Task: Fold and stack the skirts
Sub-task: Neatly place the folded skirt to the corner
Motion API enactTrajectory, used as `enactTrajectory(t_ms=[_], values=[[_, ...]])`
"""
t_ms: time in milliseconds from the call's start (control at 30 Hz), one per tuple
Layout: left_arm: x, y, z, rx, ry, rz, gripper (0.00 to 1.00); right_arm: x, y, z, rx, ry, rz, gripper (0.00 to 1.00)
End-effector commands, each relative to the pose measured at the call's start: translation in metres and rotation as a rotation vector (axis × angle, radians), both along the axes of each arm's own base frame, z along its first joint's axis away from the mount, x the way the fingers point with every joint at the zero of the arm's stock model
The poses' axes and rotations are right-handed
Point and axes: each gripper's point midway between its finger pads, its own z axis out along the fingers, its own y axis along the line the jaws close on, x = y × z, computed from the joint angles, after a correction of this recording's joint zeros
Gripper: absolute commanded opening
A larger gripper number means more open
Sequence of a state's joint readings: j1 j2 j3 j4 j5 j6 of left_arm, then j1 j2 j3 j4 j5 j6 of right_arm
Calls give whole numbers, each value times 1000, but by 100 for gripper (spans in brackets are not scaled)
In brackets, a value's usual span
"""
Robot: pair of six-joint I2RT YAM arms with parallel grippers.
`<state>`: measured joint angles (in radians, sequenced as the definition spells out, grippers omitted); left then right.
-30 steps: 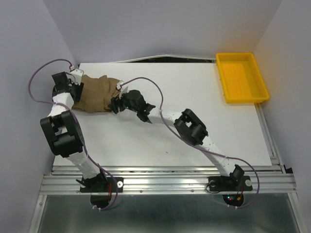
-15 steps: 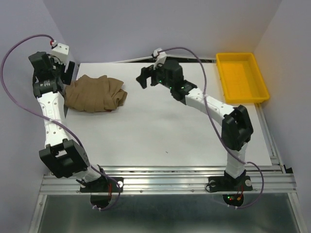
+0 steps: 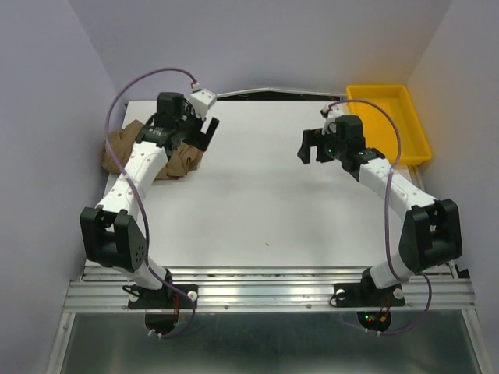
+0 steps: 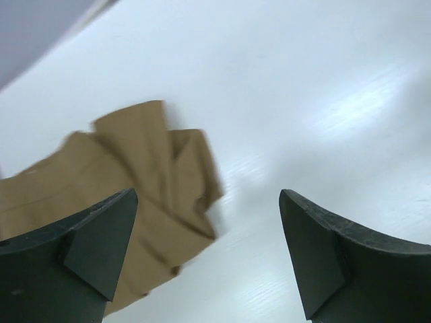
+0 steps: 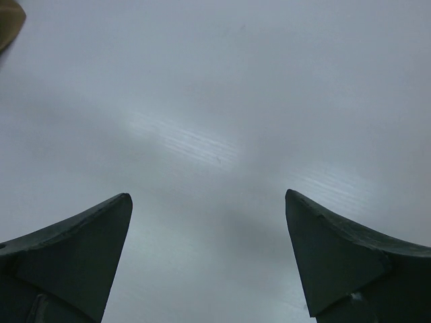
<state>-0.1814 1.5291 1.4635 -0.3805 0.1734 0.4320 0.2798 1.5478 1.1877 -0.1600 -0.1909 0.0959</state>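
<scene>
Our left gripper (image 4: 207, 195) and right gripper (image 5: 208, 195) both stand spread wide, holding nothing. We count one crumpled tan-brown fabric skirt (image 4: 128, 168), ahead of the left gripper's fingers (image 4: 87, 249).

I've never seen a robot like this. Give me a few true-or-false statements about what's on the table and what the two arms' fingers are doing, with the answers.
1. The brown skirt lies bunched up at the far left of the table. True.
2. The right fingers are clamped on the skirt. False: they are spread open over bare table, holding nothing.
3. The yellow tray sits at the far right corner. True.
4. The left fingers are shut. False: they are wide open, above the skirt's edge.
5. The skirt lies in the tray. False: it lies on the table, on the opposite side.
</scene>
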Motion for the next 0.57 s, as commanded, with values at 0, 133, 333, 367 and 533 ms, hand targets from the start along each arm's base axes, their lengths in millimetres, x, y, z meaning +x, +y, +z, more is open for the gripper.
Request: enactTrajectory(t_ms=[0,133,333,367,533], values=[[-12,-49,-40,-182,105,-39,99,-47,-9,-46,-21,130,29,100],[-27,-72,-84,-248,164,-62,99,-74,-13,-76,-26,171,55,100],[-54,-72,-139,-169,195,-64,99,-91,-15,-99,-40,201,82,100],[-58,-72,-142,-164,197,-65,99,-92,-14,-101,-33,206,83,100],[-68,-71,-138,-127,176,-80,99,-88,-8,-97,-5,218,94,100]])
